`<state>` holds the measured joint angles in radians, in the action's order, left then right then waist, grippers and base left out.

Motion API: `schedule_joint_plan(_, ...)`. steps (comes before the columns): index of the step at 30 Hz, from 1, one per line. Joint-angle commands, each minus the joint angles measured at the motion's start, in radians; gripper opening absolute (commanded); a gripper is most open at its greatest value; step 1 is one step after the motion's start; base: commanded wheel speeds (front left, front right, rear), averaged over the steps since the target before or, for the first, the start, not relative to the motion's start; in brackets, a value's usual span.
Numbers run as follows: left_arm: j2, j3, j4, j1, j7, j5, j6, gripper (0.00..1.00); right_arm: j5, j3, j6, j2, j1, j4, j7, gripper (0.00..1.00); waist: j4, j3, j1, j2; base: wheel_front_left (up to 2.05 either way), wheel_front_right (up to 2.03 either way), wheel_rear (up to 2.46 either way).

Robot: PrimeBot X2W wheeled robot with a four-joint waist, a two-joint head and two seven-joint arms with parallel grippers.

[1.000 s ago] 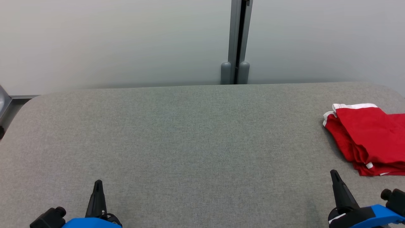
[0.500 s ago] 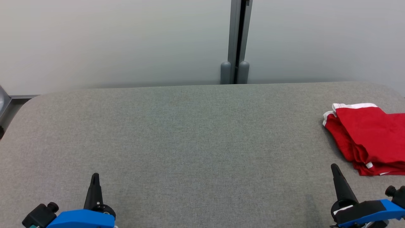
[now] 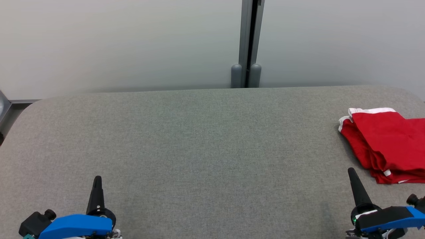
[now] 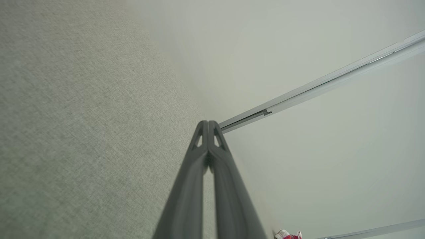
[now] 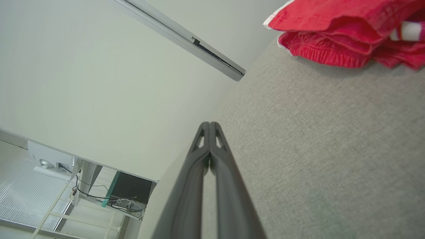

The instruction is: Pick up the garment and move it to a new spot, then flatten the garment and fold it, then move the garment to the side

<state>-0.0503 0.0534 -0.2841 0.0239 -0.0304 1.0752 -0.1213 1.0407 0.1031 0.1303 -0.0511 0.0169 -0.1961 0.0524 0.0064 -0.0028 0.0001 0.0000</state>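
A folded red garment [image 3: 388, 142] with white trim lies at the right edge of the grey fabric table [image 3: 206, 142]; it also shows in the right wrist view as the garment [image 5: 345, 30] at the top right, and tiny in the left wrist view as the garment [image 4: 289, 235]. My left gripper [image 3: 97, 179] stands at the lower left, shut and empty, its fingertips pressed together [image 4: 208, 123]. My right gripper [image 3: 350, 171] rises at the lower right, just left of and nearer than the garment, apart from it, also shut and empty [image 5: 210, 124].
Pale wall panels stand behind the table, with a grey vertical post [image 3: 247, 43] at the middle of the far edge. Past the table's edge in the right wrist view are a dark box [image 5: 129, 189] with cables and a white frame.
Both grippers have risen slightly and turned, showing more of their blue bodies. The garment lies where it was.
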Motion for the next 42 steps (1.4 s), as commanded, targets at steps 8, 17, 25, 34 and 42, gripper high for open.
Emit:
schedule_joint_plan(8,0.000,0.015,0.017,0.035,0.023,0.086,-0.006,0.00,0.094,0.004,0.000,-0.001,0.033,-0.001,0.012,0.00,-0.001,0.001,0.0000,0.0000,0.00,0.00,0.00)
schedule_joint_plan(17,0.000,0.023,0.022,0.045,0.048,0.171,-0.007,0.00,0.183,0.006,0.001,0.000,0.046,-0.010,0.022,0.00,-0.002,0.001,0.0000,0.0000,0.00,0.00,0.00)
schedule_joint_plan(25,0.000,0.030,0.026,0.055,0.066,0.240,-0.008,0.00,0.256,0.007,0.001,0.000,0.055,-0.018,0.030,0.00,-0.002,0.002,0.0000,0.0000,0.00,0.00,0.00)
schedule_joint_plan(34,0.000,0.040,0.029,0.065,0.086,0.313,-0.009,0.00,0.335,0.009,0.001,0.000,0.066,-0.026,0.038,0.00,-0.003,0.003,-0.0001,0.0000,0.00,0.00,0.00)
schedule_joint_plan(42,0.000,0.047,0.032,0.071,0.102,0.373,-0.011,0.00,0.400,0.010,0.001,0.000,0.075,-0.032,0.044,0.00,-0.004,0.004,-0.0001,0.0000,0.00,0.00,0.00)
